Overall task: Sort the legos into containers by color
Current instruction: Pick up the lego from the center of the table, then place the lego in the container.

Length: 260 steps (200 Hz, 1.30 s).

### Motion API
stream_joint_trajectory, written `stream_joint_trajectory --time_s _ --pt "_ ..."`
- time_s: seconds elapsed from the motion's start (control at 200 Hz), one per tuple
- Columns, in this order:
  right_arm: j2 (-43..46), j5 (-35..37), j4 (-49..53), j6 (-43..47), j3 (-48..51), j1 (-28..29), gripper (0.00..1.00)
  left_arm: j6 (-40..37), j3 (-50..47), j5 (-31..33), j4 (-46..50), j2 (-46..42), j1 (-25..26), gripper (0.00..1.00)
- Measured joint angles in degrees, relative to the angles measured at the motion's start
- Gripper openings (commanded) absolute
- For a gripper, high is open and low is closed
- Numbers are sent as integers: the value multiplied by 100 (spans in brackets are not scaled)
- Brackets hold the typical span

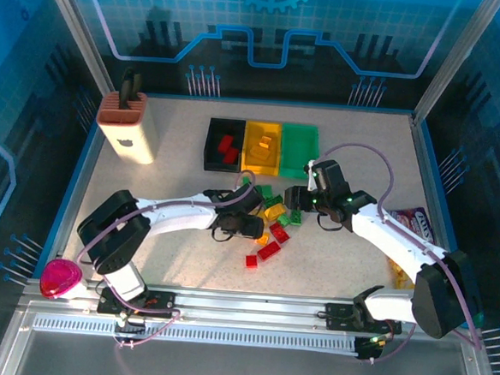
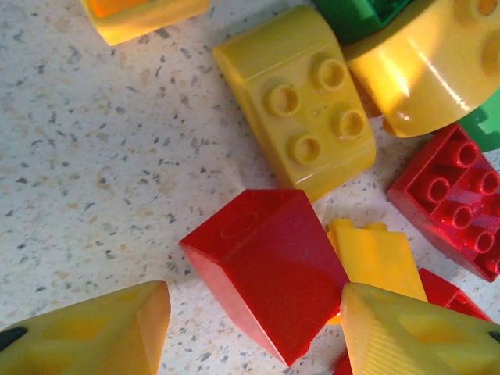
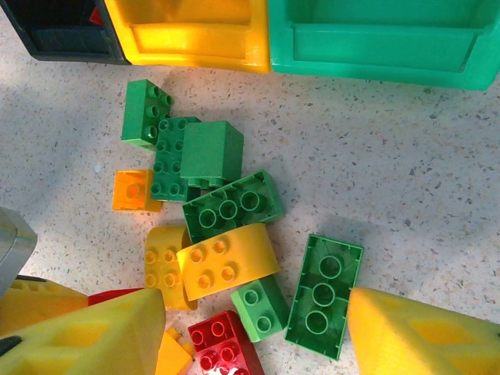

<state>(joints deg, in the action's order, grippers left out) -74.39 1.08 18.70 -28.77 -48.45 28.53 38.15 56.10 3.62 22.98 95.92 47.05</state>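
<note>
Top view, pile: the legos [image 1: 273,225] lie heaped between the arms, near the black bin [image 1: 212,146], yellow bin [image 1: 260,168] and green bin [image 1: 299,169].
Left wrist, jaws: the left gripper [image 2: 254,305] is half-wide astride a tilted red brick [image 2: 266,266], not clamped.
Left wrist, risk: the sloped faces may squirt out, or a finger may snag the yellow brick [image 2: 375,258].
Right wrist, jaws: the right gripper [image 3: 254,312] is wide and empty over a green brick [image 3: 324,295].
Right wrist, risk: the arms share one pile and may bump.

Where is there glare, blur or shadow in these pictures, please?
Left wrist view: strong glare on the curved yellow brick, and the fingers at the bottom are out of focus. Right wrist view: the fingers are blurred, the green bricks are sharp, and shadow darkens the table on the left. Top external view: the table's near part is brightest.
</note>
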Motion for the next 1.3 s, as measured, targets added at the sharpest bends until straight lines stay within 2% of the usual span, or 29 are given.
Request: stream_joint_trajectory --time_s 0.375,0.68,0.941,1.066,1.301 --pt "0 0 -57 0 59 -11 64 81 140 13 39 407 0 53" --pt "0 -2 -81 0 83 -48 64 63 264 157 151 455 0 35" --pt "0 -4 -83 0 90 -48 64 -105 332 638 424 319 -90 31" --pt "0 -7 -118 -2 109 -48 64 -282 435 730 533 37 -501 31" --pt "2 -74 -216 -105 229 -46 64 -684 1106 726 485 -262 -1847 32"
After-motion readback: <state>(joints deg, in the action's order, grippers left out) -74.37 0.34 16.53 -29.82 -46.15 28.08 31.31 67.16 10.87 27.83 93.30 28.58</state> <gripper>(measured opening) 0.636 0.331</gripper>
